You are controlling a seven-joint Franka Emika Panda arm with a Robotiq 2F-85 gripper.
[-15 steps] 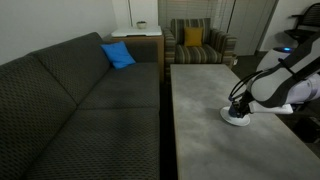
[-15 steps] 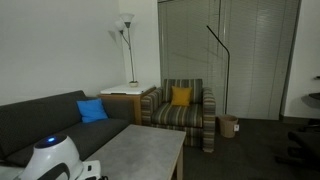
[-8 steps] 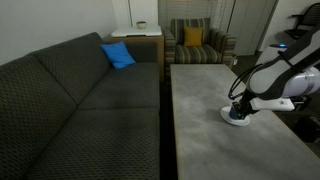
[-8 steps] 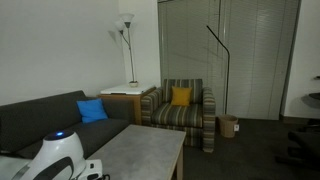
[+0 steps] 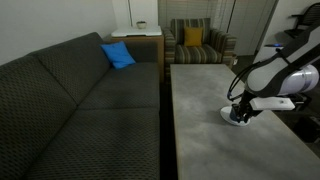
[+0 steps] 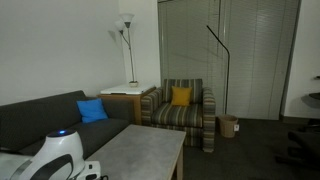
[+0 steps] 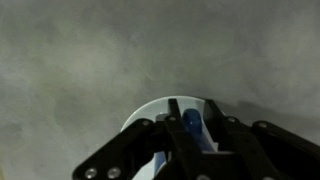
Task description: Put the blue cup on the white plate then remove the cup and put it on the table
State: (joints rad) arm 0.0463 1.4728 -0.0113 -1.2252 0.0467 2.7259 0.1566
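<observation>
Flanking the blue cup (image 7: 193, 126) on both sides, the fingers (image 7: 174, 118) stand close against it, though whether they press it or sit just clear cannot be told, while the cup sits on the white plate (image 7: 150, 110), which lies on the mottled grey table (image 7: 80, 50) beside a dark sofa (image 5: 90, 100)

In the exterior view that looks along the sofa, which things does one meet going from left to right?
blue cushion → small white object at the back → yellow cushion → white plate
</observation>
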